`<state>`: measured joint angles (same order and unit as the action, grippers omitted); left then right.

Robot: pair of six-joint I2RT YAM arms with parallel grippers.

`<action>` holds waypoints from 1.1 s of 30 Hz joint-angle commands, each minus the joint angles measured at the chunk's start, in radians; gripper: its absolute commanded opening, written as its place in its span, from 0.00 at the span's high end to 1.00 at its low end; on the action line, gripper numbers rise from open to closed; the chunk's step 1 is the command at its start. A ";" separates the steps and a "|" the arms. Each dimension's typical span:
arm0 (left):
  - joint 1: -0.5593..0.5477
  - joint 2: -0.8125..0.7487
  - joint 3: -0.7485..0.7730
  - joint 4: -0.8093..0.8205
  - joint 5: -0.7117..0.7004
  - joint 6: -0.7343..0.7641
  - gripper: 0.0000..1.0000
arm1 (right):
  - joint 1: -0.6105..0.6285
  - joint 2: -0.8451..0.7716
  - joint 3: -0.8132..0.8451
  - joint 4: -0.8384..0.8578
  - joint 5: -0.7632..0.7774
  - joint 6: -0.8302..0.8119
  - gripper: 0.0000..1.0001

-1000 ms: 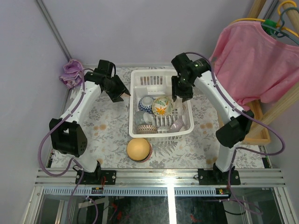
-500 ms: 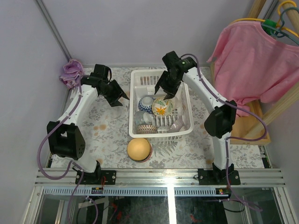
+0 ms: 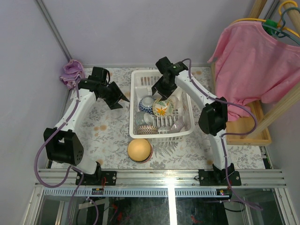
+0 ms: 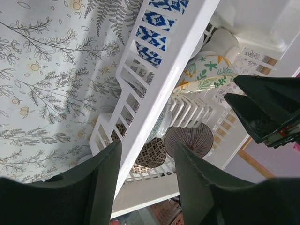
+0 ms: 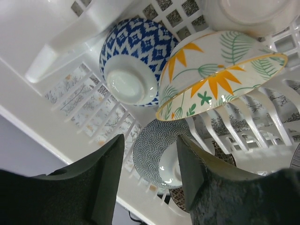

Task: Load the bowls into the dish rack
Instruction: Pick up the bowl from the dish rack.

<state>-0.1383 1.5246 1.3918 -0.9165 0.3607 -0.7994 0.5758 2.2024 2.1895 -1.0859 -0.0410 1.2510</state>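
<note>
**Bowls stand in the rack; one sits outside on the worktop**

In the far left corner a crumpled purple cloth [image 3: 71, 73] lies against the wall. Just right of it, the left arm reaches over the leaf-patterned worktop [image 3: 108, 129]. The left fingers [image 3: 123, 98] hang beside the left wall of the dish rack [image 3: 133, 110], close to it but not touching. They are partly spread and have hold of nothing. Their wrist view looks through the gap at the rack's slotted wall and the bowls behind it.

The orange-yellow bowl [image 3: 139, 150] rests on the worktop just in front of the rack's near wall, outside it. Whether it is upright or upside down cannot be told.

The white rack stands in the middle of the worktop. Inside, the blue-and-white bowl [image 3: 146, 103] sits upside down at the left. The flower bowl [image 3: 162, 108] leans tilted just to its right on the ridged base. Nearer the arms are the grey-dotted bowl [image 3: 142, 118] and the brown-patterned bowl [image 3: 148, 130]. The ribbed bowl [image 3: 177, 125] sits toward the rack's right wall.

The right arm bends in over the far half of the rack. The right fingers [image 3: 159, 93] hover above the blue-and-white and flower bowls. They are partly spread and empty, and the wrist view shows them clear of both bowls.

At the right edge a pink shirt [image 3: 253, 61] hangs above a wooden tray [image 3: 251, 134].
</note>
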 commanded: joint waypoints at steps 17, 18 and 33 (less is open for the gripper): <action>0.003 -0.072 -0.048 -0.002 0.047 -0.015 0.53 | 0.017 0.113 0.030 0.031 0.168 0.050 0.67; 0.003 -0.076 -0.051 -0.002 0.047 -0.015 0.53 | 0.019 0.115 0.037 0.027 0.173 0.046 0.74; 0.003 -0.124 -0.090 -0.008 0.028 -0.022 0.54 | 0.032 -0.155 -0.186 0.401 0.112 -0.148 1.00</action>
<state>-0.1383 1.4399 1.3125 -0.9165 0.3588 -0.8112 0.6094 2.1967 2.0396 -0.9211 0.1062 1.1862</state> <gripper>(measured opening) 0.464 0.071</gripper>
